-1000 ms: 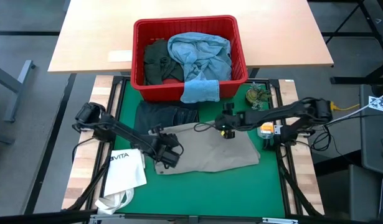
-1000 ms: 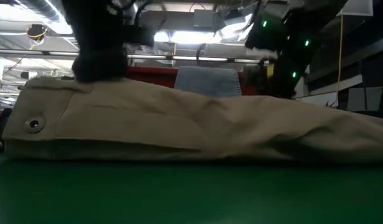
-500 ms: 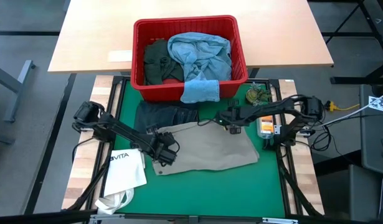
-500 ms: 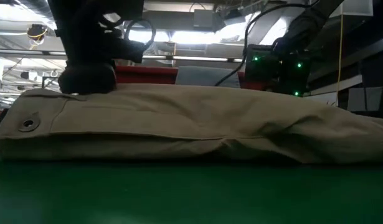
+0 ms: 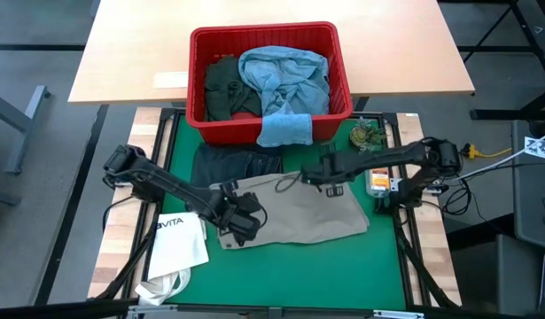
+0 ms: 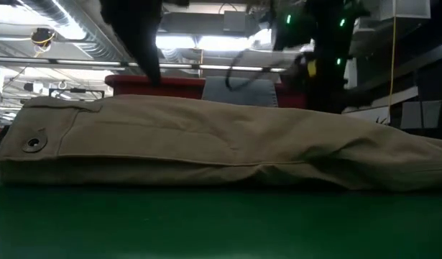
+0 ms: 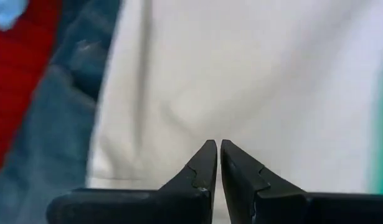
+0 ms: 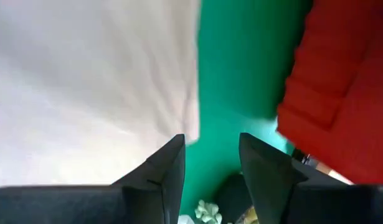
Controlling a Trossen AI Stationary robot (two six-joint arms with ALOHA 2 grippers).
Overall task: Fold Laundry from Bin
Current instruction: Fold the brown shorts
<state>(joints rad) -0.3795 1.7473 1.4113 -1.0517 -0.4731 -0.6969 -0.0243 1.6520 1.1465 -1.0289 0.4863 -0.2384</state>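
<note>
Two tables here: a light wood one (image 5: pixel 414 53) at the back w/ the red bin (image 5: pixel 197 80) on its near edge, and the green work mat (image 5: pixel 299 266) in front. Bin sits just beyond both grippers, full of laundry: light blue jeans (image 5: pixel 285 75) piled on the right side, a dark green piece (image 5: pixel 223 84) on the left, and a small light blue cloth (image 5: pixel 284 130) hanging over the front rim.

Biggest thing on the mat is the khaki trousers (image 5: pixel 307 213), spread flat btw the two arms. Low view shows the waistband end w/ a metal button (image 6: pixel 34 143). Dark navy jeans (image 5: pixel 232 162) lie flat btw the khaki pair and the bin, touching the khaki's far edge.

Left gripper (image 5: pixel 245 221) is over the khaki's waistband corner, fingers (image 7: pixel 207 165) pinched together w/ only a sliver of a gap. Nothing visibly btw them, khaki cloth right underneath. Right gripper (image 5: pixel 332 177) hangs over the khaki's opposite far edge, fingers (image 8: pixel 172 162) spread apart, holding nothing, green mat and the cloth's edge showing btw them.

White VITA tote (image 5: pixel 179 244) lies just outside the left gripper, near the mat's front corner. Small camo-looking lump (image 5: pixel 365 136) sits past the right gripper by the bin's corner, can't tell what it is.
</note>
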